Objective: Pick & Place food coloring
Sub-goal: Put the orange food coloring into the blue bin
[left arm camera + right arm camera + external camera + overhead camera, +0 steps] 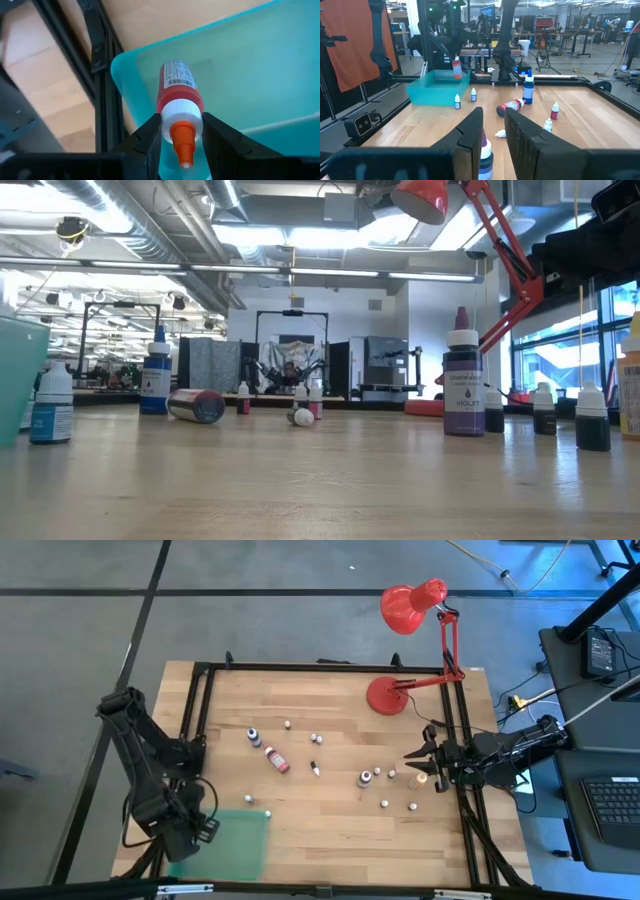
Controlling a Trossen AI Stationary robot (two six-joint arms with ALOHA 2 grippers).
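Over the tray (260, 75), I'm holding a red bottle (178, 95) in the left end effector (181, 135); releasing near the rim risks bouncing it out. Right end effector (492, 131) is held level, narrowly open, pointing toward a violet bottle (485, 155).

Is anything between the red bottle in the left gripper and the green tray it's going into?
Nothing visible. The left gripper holds the red food coloring bottle with an orange tip directly over the translucent green tray, with only open space below it.
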